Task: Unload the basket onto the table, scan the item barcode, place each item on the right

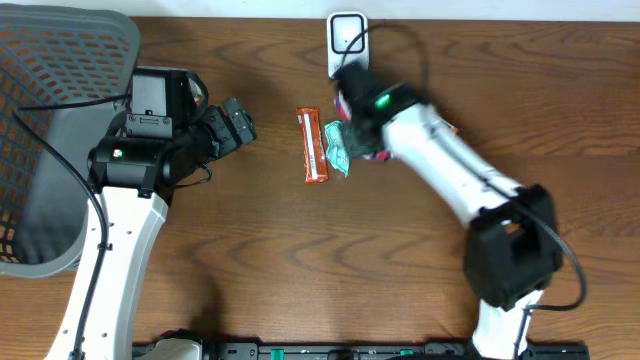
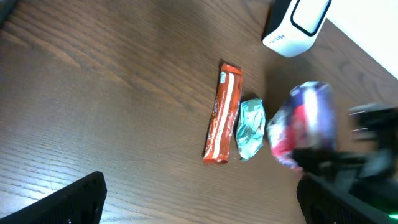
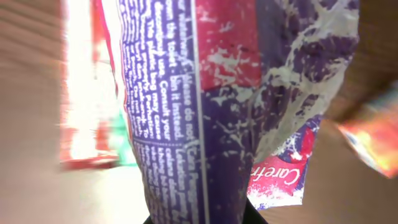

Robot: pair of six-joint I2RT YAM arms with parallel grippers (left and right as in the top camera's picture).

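Purple-and-red crinkled plastic packet [image 3: 211, 106] filled the right pincer [image 1: 362, 125], clamped for the white scanner [image 1: 347, 35]; left pincer [image 1: 238, 122] gaped wide.

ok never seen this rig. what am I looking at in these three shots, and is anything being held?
Two robot arms at a wooden table. The overhead view shows both; the other two views come from cameras on each wrist. The right gripper is shut on a purple and red packet, which fills its own wrist view. The left gripper is open and empty. On the table lie an orange snack bar and a teal wrapper beside it. The white barcode scanner stands at the far edge.
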